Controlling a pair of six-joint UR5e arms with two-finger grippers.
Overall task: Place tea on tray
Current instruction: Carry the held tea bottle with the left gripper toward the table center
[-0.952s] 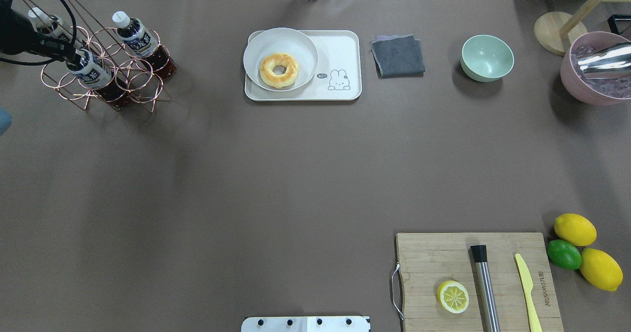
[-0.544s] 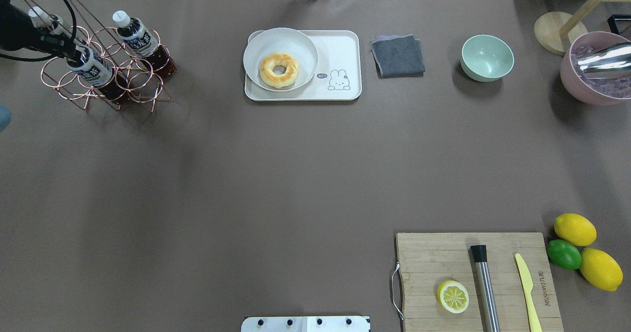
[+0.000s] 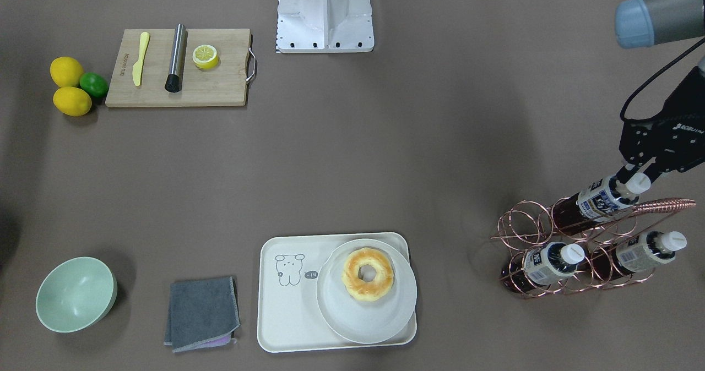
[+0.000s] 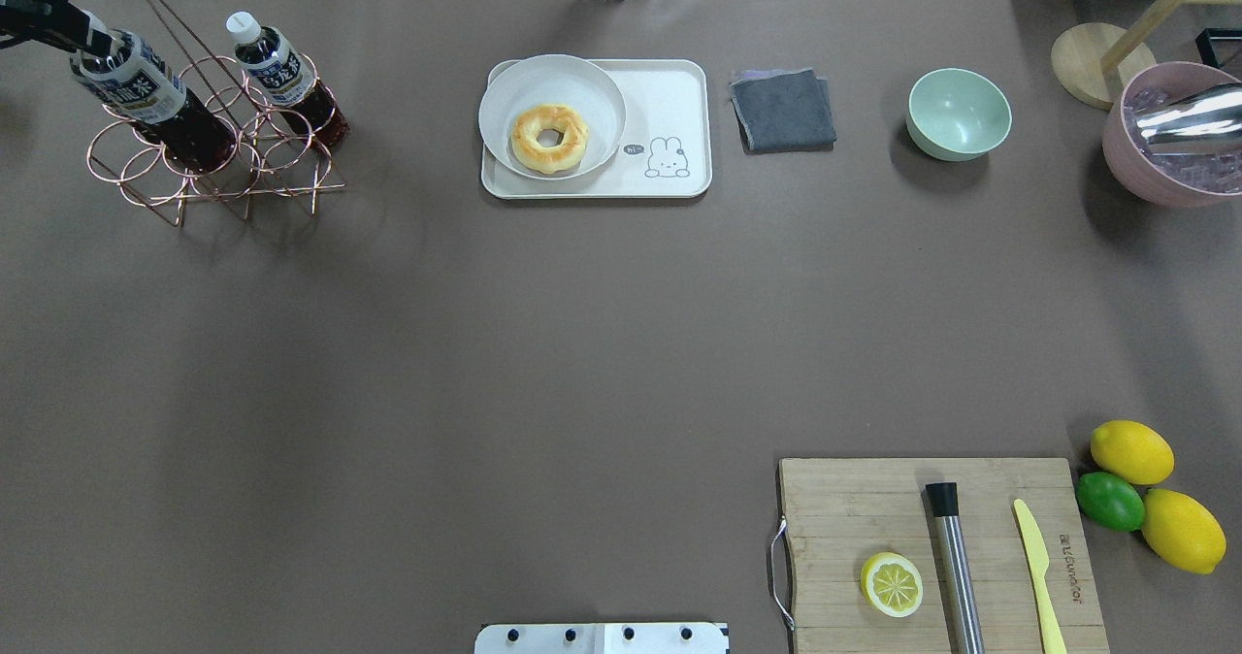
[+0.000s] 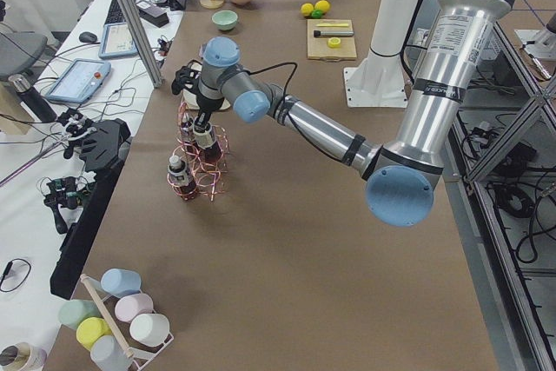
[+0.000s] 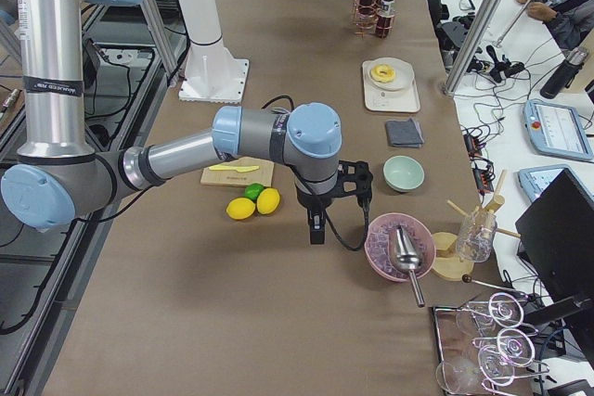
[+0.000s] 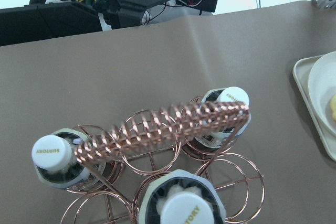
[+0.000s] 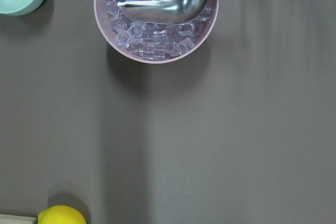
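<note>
My left gripper is shut on the white cap of a tea bottle and holds it tilted, partly drawn out of the copper wire rack. In the overhead view the held bottle shows at the far left with the gripper at its cap. Two more tea bottles stand in the rack. The cream tray with the line-drawn animal lies at the far middle, well to the right of the rack. My right gripper hangs near the pink bowl; it is open.
A white plate with a doughnut fills the tray's left half. A grey cloth, a green bowl and a pink ice bowl with scoop lie beyond. A cutting board and lemons sit near right.
My left gripper has pulled the front tea bottle up and toward the far left, out of its rack ring. The rack has shifted a little.
</note>
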